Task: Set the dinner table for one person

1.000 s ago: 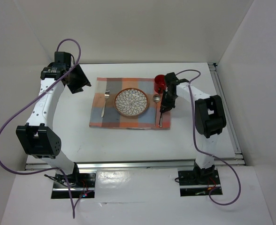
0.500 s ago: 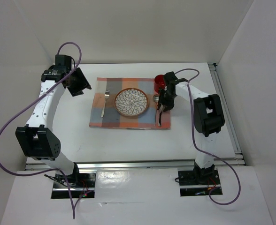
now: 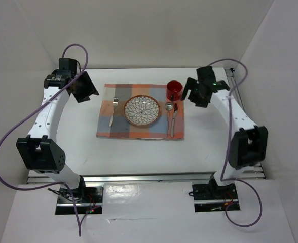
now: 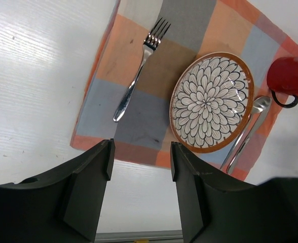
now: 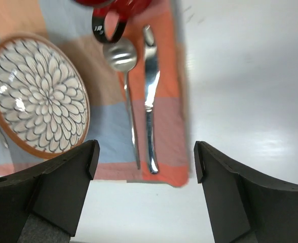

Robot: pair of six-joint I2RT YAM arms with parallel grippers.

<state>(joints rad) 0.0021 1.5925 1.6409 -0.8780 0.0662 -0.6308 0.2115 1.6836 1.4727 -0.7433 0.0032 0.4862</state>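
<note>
On the white dinner table (image 3: 139, 154) lies a checked placemat (image 3: 107, 130) with a flower-patterned plate (image 3: 142, 110) in its middle. A fork (image 3: 112, 112) lies left of the plate. A spoon (image 3: 169, 108) and a knife (image 3: 174, 120) lie side by side to its right, and a red mug (image 3: 174, 90) stands above them. My right gripper (image 3: 190, 92) hangs open beside the mug, holding nothing; its wrist view shows the knife (image 5: 150, 111) and spoon (image 5: 126, 96) below. My left gripper (image 3: 88, 88) hovers open and empty left of the placemat, looking down on the fork (image 4: 136, 83) and plate (image 4: 211, 103).
A silver rail (image 3: 144, 177) runs along the table's near edge and another (image 3: 244, 121) down its right side. White walls close in the back and both sides. Purple cables loop off both arms.
My right gripper has opened, left the knife lying on the placemat beside the spoon, and drawn back up and to the right. The left arm has barely moved.
</note>
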